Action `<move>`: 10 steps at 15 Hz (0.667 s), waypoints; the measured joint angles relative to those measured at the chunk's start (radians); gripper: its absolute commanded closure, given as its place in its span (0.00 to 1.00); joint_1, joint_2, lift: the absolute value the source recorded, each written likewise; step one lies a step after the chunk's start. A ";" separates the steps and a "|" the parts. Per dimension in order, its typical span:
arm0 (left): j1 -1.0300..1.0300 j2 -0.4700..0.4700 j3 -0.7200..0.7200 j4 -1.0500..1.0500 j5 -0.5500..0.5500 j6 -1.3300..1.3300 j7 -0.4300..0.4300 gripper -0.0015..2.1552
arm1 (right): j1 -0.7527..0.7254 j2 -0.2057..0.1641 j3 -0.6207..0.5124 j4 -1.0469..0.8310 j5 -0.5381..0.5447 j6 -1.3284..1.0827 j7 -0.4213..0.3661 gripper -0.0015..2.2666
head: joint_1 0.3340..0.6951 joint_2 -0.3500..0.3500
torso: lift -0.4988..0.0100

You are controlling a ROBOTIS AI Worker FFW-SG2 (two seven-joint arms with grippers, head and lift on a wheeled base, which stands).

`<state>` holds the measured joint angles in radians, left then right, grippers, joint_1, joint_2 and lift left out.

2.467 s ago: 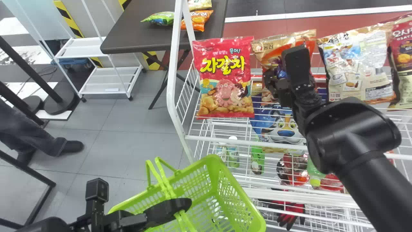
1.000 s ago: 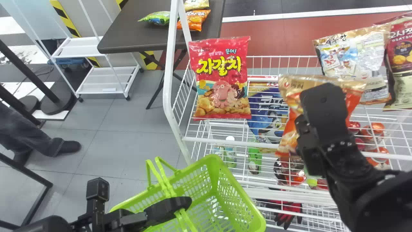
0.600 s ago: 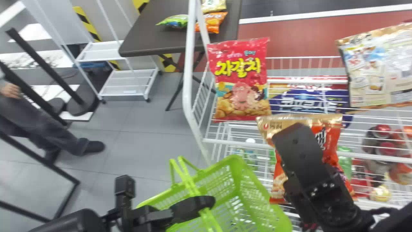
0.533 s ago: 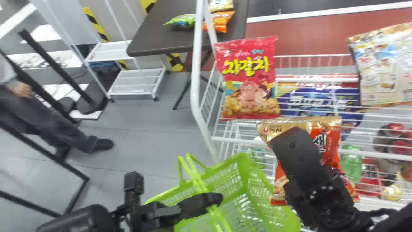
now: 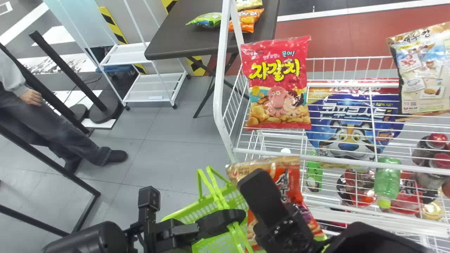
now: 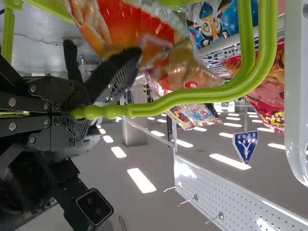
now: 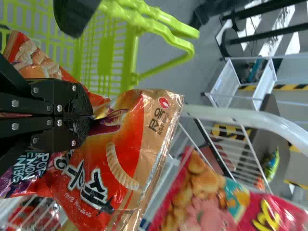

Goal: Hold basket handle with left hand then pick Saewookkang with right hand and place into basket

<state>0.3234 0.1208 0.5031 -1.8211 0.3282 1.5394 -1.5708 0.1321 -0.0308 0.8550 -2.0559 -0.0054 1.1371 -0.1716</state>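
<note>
Jaws of the right arm (image 5: 372, 242) are clamped on the Saewookkang (image 5: 291, 169), long axis roughly top to bottom in the head view, overlapping the right side of the basket (image 5: 190, 213). To its left, the left arm's (image 5: 95, 239) jaws are clamped on the handle (image 6: 192, 96). Lowering probably follows.

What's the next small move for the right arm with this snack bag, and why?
I'd ease the snack bag slightly lower into the basket before releasing: the right gripper pinches it, the head view shows it overlapping the basket, and the left gripper holds the handles close by.
</note>
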 measured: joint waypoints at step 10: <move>-0.009 0.002 0.000 0.014 -0.001 0.000 0.000 1.00 | 0.096 -0.068 -0.119 0.045 0.075 -0.519 0.104 0.02 | 1.00 1.00 | 0.94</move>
<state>0.3144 0.1228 0.5030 -1.8075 0.3274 1.5394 -1.5708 0.2279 -0.0983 0.7357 -2.0107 0.0698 0.6179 -0.0672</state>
